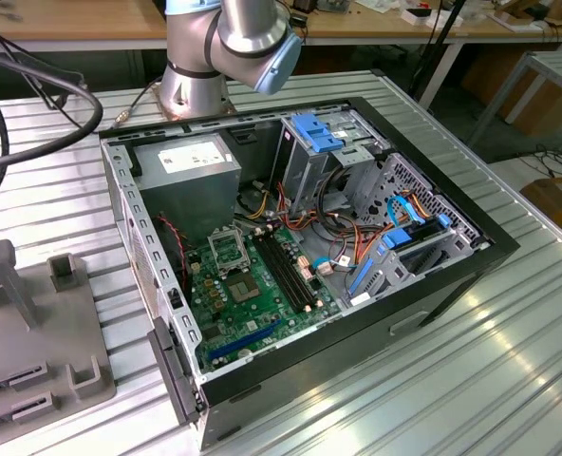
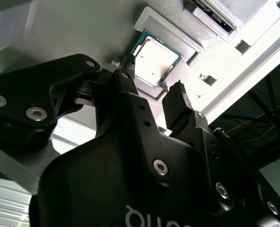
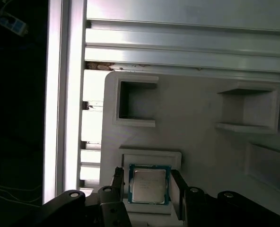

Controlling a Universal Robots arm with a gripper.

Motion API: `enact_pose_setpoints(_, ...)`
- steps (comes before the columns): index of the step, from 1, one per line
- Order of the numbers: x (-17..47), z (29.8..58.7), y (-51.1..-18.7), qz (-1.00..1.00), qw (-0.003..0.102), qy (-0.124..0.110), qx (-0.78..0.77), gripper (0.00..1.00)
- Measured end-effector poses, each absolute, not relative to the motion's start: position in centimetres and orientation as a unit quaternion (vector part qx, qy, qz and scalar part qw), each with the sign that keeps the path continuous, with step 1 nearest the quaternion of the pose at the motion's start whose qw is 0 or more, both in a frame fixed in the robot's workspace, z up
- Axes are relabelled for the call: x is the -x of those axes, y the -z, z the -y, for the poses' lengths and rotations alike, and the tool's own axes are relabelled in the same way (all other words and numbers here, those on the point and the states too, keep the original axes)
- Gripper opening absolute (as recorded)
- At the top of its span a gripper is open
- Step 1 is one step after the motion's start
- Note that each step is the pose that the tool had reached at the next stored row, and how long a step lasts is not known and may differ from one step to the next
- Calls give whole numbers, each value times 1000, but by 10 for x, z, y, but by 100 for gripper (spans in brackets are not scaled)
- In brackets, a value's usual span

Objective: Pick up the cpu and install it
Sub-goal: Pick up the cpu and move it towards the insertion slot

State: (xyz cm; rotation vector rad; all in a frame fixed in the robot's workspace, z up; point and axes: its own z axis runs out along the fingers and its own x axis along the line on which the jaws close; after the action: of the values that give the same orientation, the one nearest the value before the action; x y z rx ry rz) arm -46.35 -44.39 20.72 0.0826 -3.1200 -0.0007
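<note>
One claw (image 3: 146, 174) hung spread, two fingers (image 3: 177, 189) flanking one CPU (image 3: 149, 185) seated in a grey holder (image 3: 196, 142).

You have a ribbed metal table (image 1: 490, 380) under everything, a wooden bench (image 1: 63, 19) behind it, and a thick black cable (image 1: 67, 95) looping across on the exterior view's left. In the open computer case (image 1: 309, 369) you see a grey power supply (image 1: 188, 163), blue drive brackets (image 1: 317, 131) and tangled coloured wires (image 1: 343, 233).
</note>
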Motion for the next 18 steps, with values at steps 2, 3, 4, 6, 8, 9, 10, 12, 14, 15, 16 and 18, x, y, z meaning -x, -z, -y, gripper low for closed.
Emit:
enact_pose_setpoints(2,462,444,-206,1000,10,0,-24,53)
enact_pose_setpoints(3,462,444,-206,1000,10,0,-23,53)
enact_pose_setpoints(4,462,444,-205,1000,10,0,-22,58)
enact_pose_setpoints(6,462,446,-201,1000,10,0,-20,58)
enact_pose_setpoints(8,462,447,-199,1000,10,0,-20,58)
enact_pose_setpoints(9,462,447,-198,1000,10,0,-20,58)
enact_pose_setpoints(10,462,448,-197,1000,10,0,-20,58)
enact_pose_setpoints(12,462,449,-196,1000,10,0,-20,58)
enact_pose_setpoints(14,462,449,-196,1000,10,-3,-20,58)
enact_pose_setpoints(15,462,449,-195,1000,10,-8,-20,58)
enact_pose_setpoints(16,462,449,-195,1000,10,-10,-20,58)
enact_pose_setpoints(18,462,449,-195,1000,10,-13,-20,58)
